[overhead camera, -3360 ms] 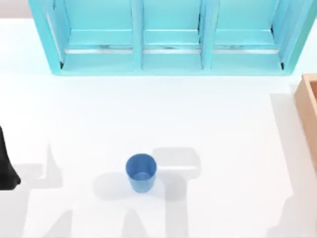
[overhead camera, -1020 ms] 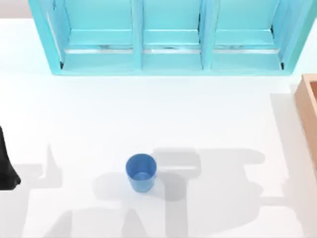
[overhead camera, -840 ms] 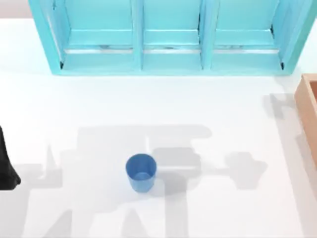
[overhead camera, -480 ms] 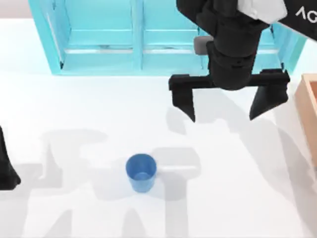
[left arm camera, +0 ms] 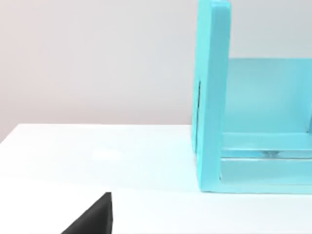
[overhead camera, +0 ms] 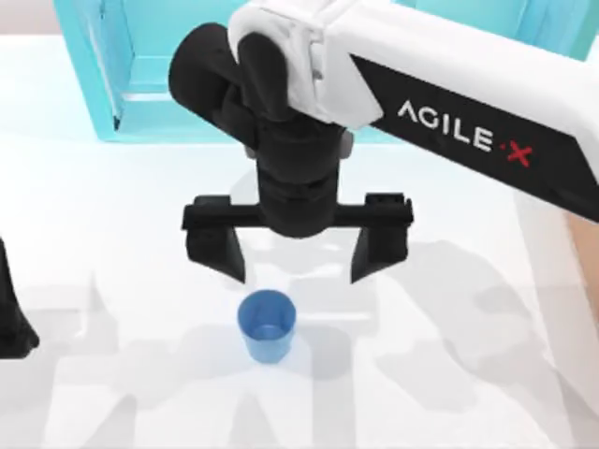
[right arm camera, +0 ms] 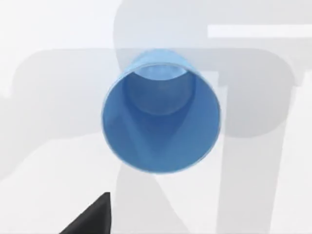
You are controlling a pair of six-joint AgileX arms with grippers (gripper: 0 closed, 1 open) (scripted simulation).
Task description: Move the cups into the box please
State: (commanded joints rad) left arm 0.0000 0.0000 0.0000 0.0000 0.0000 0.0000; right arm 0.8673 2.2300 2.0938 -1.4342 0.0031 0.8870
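Observation:
A medium blue cup (overhead camera: 268,325) stands upright on the white table, front of centre. My right gripper (overhead camera: 298,267) hangs over the table just behind the cup, open, its two dark fingers spread wider than the cup. The right wrist view looks down into the cup (right arm camera: 161,117), with nothing between the fingers. A strip of the tan box (overhead camera: 590,248) shows at the right edge, below my right arm. My left gripper (overhead camera: 9,318) is parked at the table's left edge, open.
A large light-blue shelf unit (overhead camera: 103,65) runs along the back of the table, and its end wall (left arm camera: 213,97) fills part of the left wrist view. My right arm crosses over the back right of the table.
My right arm has swung in from the back right towards the front and left, and its open gripper now hangs near the blue cup. The cup and the left arm have not moved.

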